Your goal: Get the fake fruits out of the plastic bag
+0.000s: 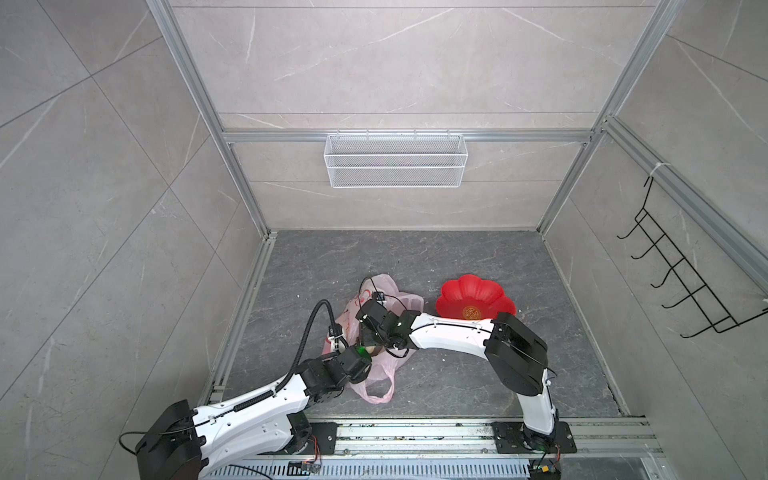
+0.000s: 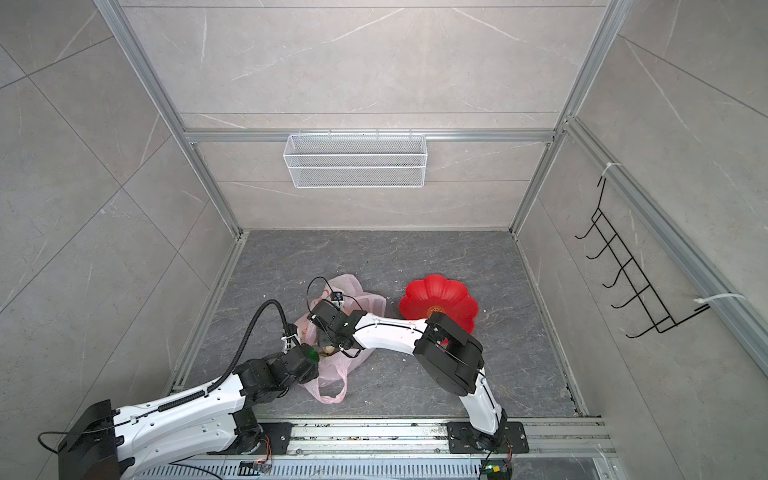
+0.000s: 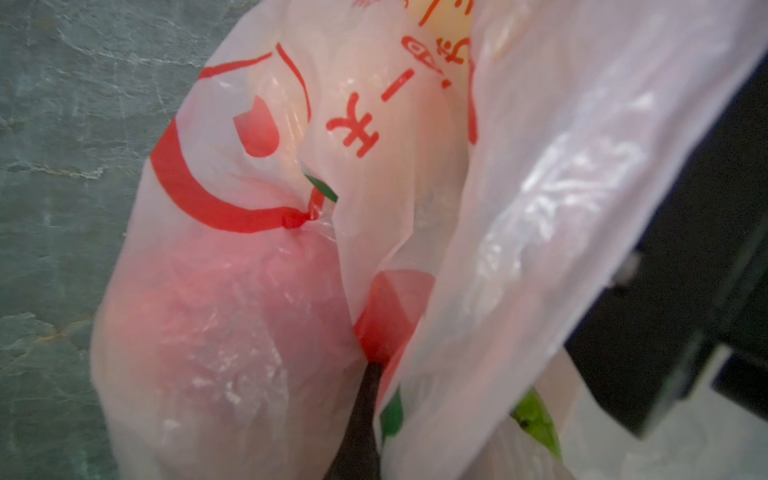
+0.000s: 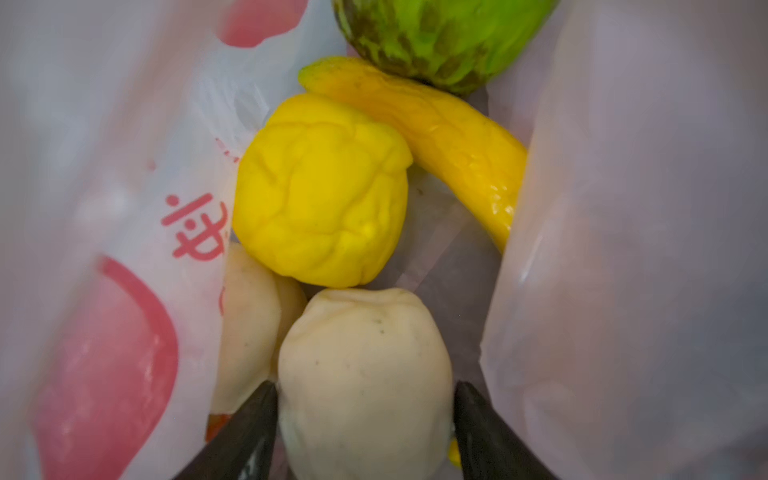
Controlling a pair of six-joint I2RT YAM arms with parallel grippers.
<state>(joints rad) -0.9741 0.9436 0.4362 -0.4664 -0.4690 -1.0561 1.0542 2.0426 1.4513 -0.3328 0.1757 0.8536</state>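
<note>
Right wrist view: the right fingers [image 4: 245,432] stand spread apart inside the plastic bag [image 4: 623,208], one on each side of a pale beige lump [image 4: 365,382] and just beside its flanks; whether they press on it I cannot tell. A second beige lump [image 4: 249,332] lies against the first, a yellow lumpy fruit [image 4: 320,191] sits just past both, and further into the bag the banana [image 4: 449,137] curves behind that fruit with a green netted ball [image 4: 440,37] against its far end. All of these lie inside the bag. In the left wrist view the left fingers [image 3: 361,419] are closed, pinching a fold of the bag's film, and the red apple [image 3: 388,316] shows in the bag just beyond their tip, wholly behind the film. In both top views the bag lies crumpled on the dark tabletop [image 1: 415,257], one loop handle [image 1: 372,400] spread flat beside it, the left arm [image 1: 257,403] ending at its near edge and the right arm [image 1: 449,332] bent down into its mouth. A red flower-shaped dish [image 1: 473,295] rests just beside the bag, on the right arm's side
</note>
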